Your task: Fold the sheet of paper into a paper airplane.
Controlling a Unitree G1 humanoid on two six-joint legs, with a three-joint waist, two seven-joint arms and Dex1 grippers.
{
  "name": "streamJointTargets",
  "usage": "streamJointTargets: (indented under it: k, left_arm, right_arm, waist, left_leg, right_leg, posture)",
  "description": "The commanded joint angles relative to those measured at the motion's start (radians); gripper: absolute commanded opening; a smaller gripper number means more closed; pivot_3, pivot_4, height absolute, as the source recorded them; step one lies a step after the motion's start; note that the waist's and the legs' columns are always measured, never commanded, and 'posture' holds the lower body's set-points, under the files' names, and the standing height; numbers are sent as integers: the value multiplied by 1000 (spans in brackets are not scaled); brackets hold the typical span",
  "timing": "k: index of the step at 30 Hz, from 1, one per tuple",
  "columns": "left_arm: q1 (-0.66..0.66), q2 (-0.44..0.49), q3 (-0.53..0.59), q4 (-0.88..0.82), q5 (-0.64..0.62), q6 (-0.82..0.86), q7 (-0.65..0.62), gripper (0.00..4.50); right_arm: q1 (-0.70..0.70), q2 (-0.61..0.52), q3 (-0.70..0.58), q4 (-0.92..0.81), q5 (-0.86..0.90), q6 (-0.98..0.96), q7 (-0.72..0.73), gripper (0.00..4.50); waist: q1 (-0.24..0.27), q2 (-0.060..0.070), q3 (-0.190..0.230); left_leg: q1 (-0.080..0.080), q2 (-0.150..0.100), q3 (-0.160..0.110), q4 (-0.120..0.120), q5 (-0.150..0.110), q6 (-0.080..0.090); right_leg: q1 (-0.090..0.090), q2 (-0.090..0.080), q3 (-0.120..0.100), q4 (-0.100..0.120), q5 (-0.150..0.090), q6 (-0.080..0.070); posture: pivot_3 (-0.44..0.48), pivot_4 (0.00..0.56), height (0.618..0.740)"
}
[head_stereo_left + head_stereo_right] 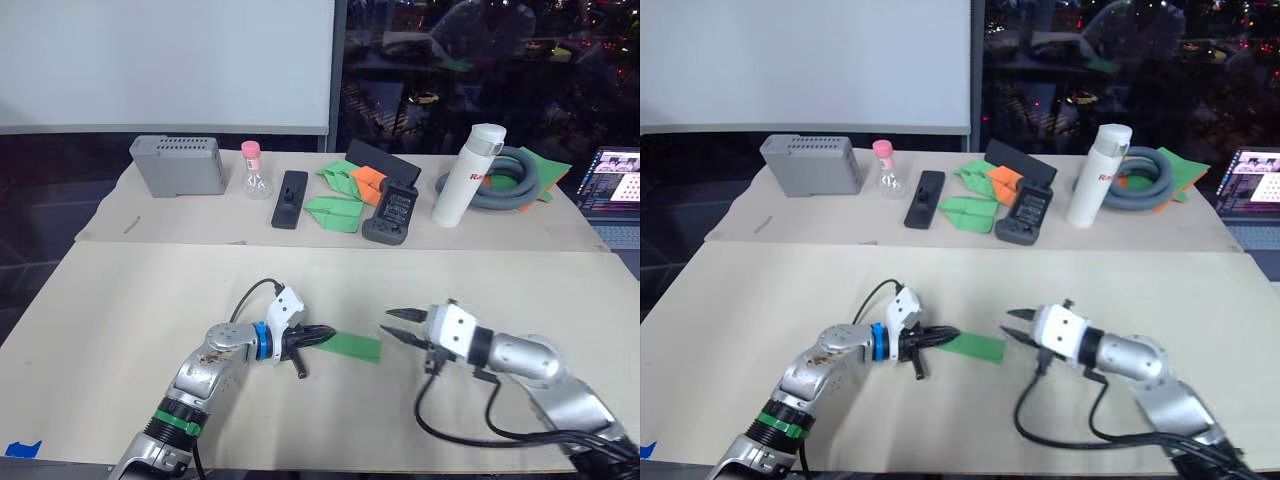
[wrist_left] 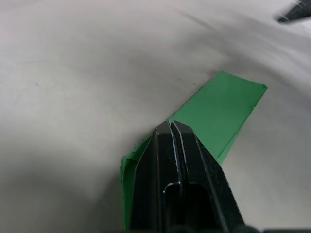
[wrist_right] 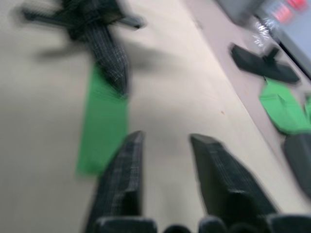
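The sheet of paper point(image 1: 352, 346) is a bright green strip, folded narrow, lying flat on the near table between my two grippers. My left gripper point(image 1: 320, 333) is shut on its left end; in the left wrist view the closed fingers point(image 2: 170, 145) lie over the green paper point(image 2: 223, 109), whose edge rises beside them. My right gripper point(image 1: 400, 327) stands open just off the strip's right end, apart from it. In the right wrist view its two fingers point(image 3: 121, 170) spread beside the green strip point(image 3: 99, 128).
The far table holds a grey box point(image 1: 180, 165), a small pink-capped bottle point(image 1: 255, 172), black devices point(image 1: 392, 212), green paper wedges point(image 1: 335, 212), an orange wedge point(image 1: 368, 180), a white bottle point(image 1: 465, 175), a grey hose point(image 1: 510, 180). A laptop point(image 1: 615, 180) is at the far right.
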Motion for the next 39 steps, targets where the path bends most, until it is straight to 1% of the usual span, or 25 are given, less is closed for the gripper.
streamJointTargets:
  k: [1,3,6,11,16,21,28,30,32,34,39]
  left_arm:
    - [3,-5,-28,28,39,14,15,0]
    - [1,-8,-36,26,41,12,6,0]
    - [-6,2,-53,25,56,9,-5,0]
    - [-9,4,-53,20,56,15,-4,0]
    - [-5,18,-69,16,61,13,-21,0]
    - [-17,21,-68,34,66,5,-30,0]
    - [-23,32,-73,57,71,22,-52,0]
    - [-23,33,-74,63,75,12,-57,0]
    - [-26,34,-73,74,78,3,-61,0]
    - [-31,32,-71,85,80,-4,-63,0]
    - [-39,26,-71,104,87,-18,-68,0]
  right_arm:
    - [-12,79,53,-56,-14,212,-64,38]
    - [-8,112,76,-60,-37,281,-82,38]
    - [-6,174,113,-57,-56,332,-112,38]
    - [-2,233,115,-12,-80,336,-136,38]
    - [4,264,130,29,-104,327,-141,38]
    - [49,249,113,24,-128,334,-152,38]
    - [189,188,44,2,-151,288,-178,38]
    - [230,174,28,2,-151,262,-180,38]
    - [263,165,12,15,-158,237,-188,38]
    - [289,174,-18,31,-140,241,-202,38]
    - [321,201,-82,29,-95,258,-215,38]
  waist:
    - [4,0,0]
    - [11,1,0]
    - [12,1,-1]
    - [11,1,-1]
    - [9,0,-1]
    - [10,0,-1]
    - [12,-1,-3]
    - [12,-1,-4]
    - [11,0,-4]
    - [12,-1,-5]
    - [13,-5,-9]
  left_leg:
    - [-1,0,0,0,0,0]
    - [-5,-1,0,0,0,0]
    - [-12,-5,0,1,1,0]
    - [-12,-5,0,1,1,0]
    - [-10,-4,0,1,2,0]
    - [-8,-4,0,1,2,0]
    - [-7,-5,0,2,1,1]
    - [-4,-5,0,2,1,1]
    - [2,-4,0,1,1,1]
    - [7,-2,-1,0,1,2]
    - [7,-2,-1,0,0,2]
  right_leg:
    - [-2,0,0,0,0,0]
    - [-5,-1,-1,1,0,0]
    - [-14,-3,-1,4,1,0]
    - [-13,-2,-3,4,1,0]
    - [-12,4,-6,5,1,0]
    - [-12,5,-7,9,1,0]
    - [-10,5,-9,9,1,0]
    - [-7,5,-9,8,1,0]
    - [1,6,-11,3,1,0]
    - [5,5,-12,-2,0,0]
    - [5,1,-11,-3,0,0]
  posture:
    - [0,150,740]
    - [0,150,740]
    - [0,150,740]
    - [0,150,740]
    - [0,150,740]
    - [0,150,740]
    - [0,150,740]
    - [0,150,740]
    - [0,150,740]
    - [0,150,740]
    - [0,150,740]
